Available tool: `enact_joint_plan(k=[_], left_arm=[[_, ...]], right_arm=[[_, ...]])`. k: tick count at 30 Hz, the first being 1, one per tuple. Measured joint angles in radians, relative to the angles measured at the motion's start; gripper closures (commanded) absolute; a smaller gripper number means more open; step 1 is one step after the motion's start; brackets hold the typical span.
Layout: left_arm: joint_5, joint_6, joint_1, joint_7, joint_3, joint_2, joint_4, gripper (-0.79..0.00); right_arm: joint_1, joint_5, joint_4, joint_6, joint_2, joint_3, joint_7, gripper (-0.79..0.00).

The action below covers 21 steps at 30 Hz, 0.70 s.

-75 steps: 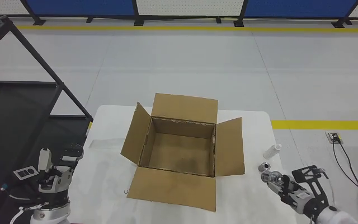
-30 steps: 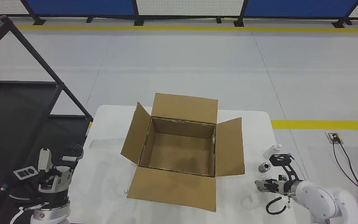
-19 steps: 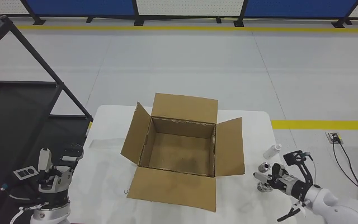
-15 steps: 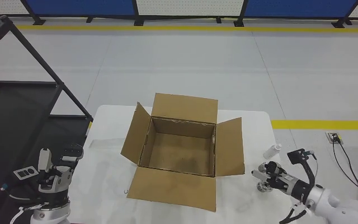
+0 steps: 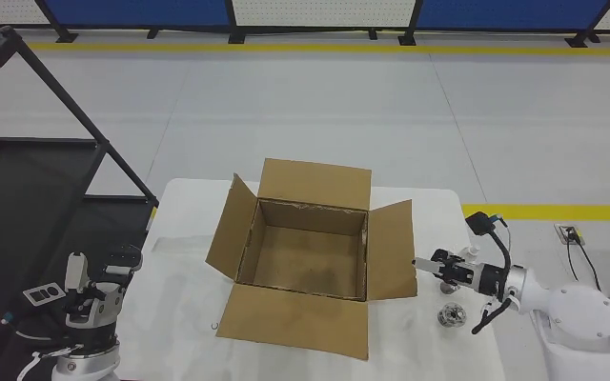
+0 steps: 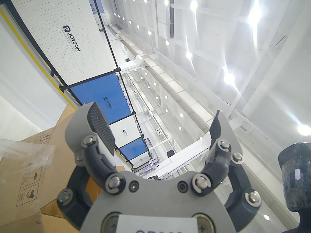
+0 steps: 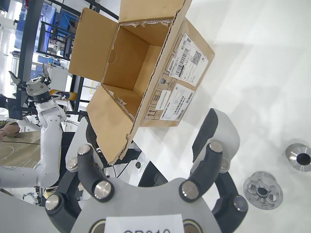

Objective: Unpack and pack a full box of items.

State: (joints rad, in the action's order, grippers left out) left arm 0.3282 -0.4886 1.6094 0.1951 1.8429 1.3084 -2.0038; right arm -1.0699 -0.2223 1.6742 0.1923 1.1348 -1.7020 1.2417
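The top view shows the box (image 5: 310, 257) mid-surface (image 5: 181, 286), opening upward, four flaps splayed; its long axis is hard to tell. The right wrist view adds labels (image 7: 187, 59) on the wall facing it, and a ring (image 7: 298, 156) beside a toothed disc (image 7: 263, 190), both flat, right of the box. The right end effector (image 7: 148, 134), spread, hovers by the right flap. The left end effector (image 6: 158, 117), spread, points at the ceiling, near left.
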Motion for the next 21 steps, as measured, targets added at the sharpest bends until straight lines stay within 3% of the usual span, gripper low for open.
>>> enact_joint_plan(k=[2, 5, 7, 8, 15, 21], left_arm=[[0.0, 0.0, 0.0, 0.0, 0.0, 0.0, 0.0, -0.785], [0.0, 0.0, 0.0, 0.0, 0.0, 0.0, 0.0, -0.785], [0.0, 0.0, 0.0, 0.0, 0.0, 0.0, 0.0, -0.785], [0.0, 0.0, 0.0, 0.0, 0.0, 0.0, 0.0, -0.785], [0.0, 0.0, 0.0, 0.0, 0.0, 0.0, 0.0, -0.785], [0.0, 0.0, 0.0, 0.0, 0.0, 0.0, 0.0, -0.785]], right_arm=[[0.027, -0.001, -0.024, -0.005, -0.003, 0.022, 0.002, -0.653], [0.057, -0.002, -0.045, -0.007, -0.006, 0.053, 0.007, -0.576], [0.074, -0.006, -0.052, -0.01, -0.009, 0.072, 0.008, -0.474], [0.08, -0.008, -0.054, -0.012, -0.01, 0.08, 0.008, -0.385], [0.116, -0.042, -0.067, -0.045, -0.019, 0.12, -0.001, -0.283], [0.141, -0.042, -0.082, -0.055, -0.026, 0.149, -0.008, -0.135]])
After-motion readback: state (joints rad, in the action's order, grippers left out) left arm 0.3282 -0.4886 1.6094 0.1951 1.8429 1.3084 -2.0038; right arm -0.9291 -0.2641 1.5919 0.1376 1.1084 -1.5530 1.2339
